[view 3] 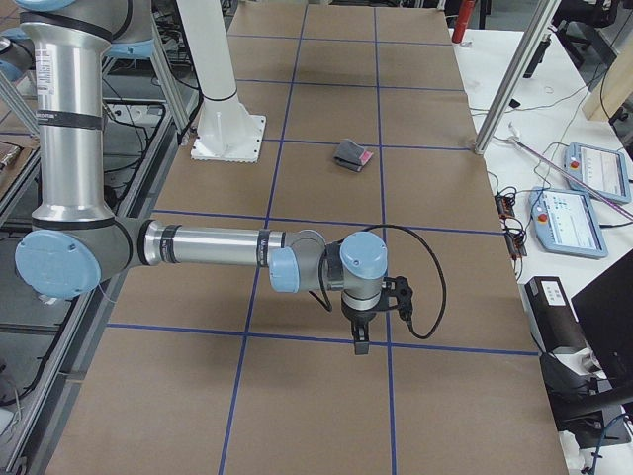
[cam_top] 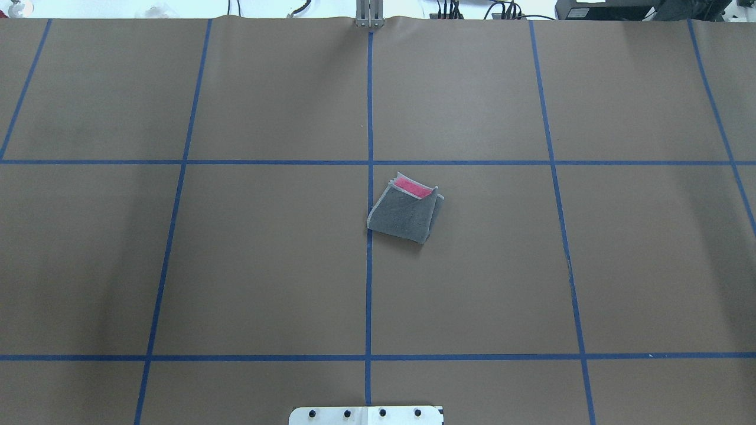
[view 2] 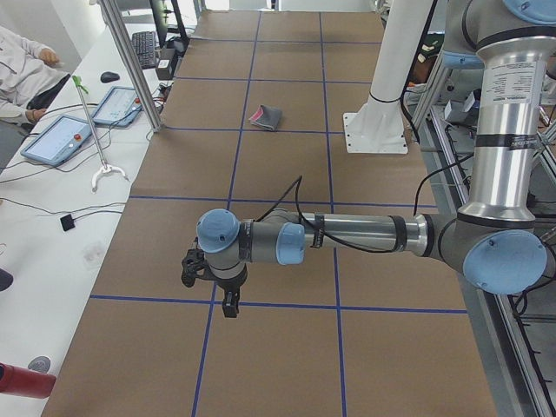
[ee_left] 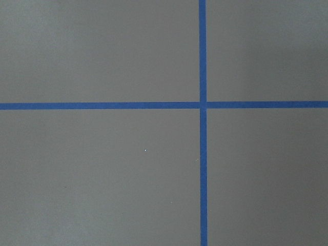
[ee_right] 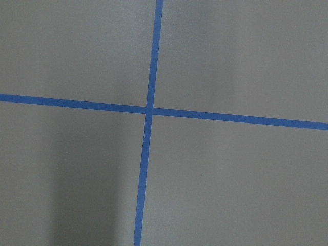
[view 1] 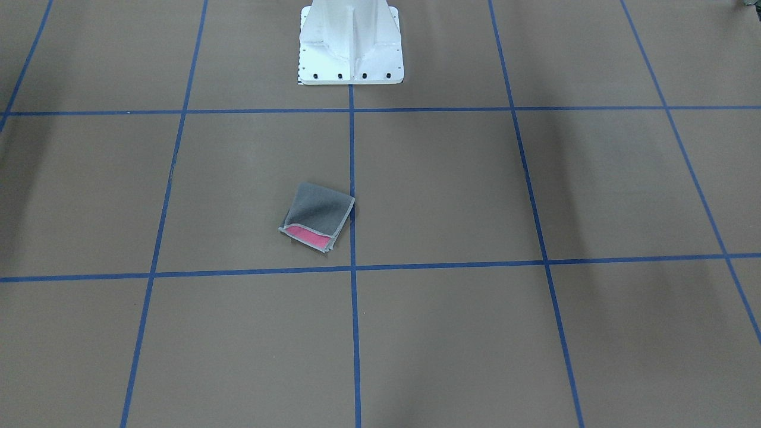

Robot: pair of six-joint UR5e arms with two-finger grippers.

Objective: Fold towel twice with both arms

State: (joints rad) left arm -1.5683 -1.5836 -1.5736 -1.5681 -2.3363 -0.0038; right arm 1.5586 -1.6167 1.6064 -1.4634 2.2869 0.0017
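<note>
Folded towel (view 1: 314, 215) sits grey-side up on the surface (view 1: 475, 190), pink strip peeking, while left hand (view 2: 228, 300) and right hand (view 3: 358, 336) hang well away (their spread can't be made out).

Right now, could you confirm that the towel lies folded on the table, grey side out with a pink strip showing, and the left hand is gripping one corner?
Not quite: no hand is on the towel. The overhead exterior view shows it lying free, folded, grey side out with a pink strip showing. The exterior left view shows the left hand hovering far from it.
</note>
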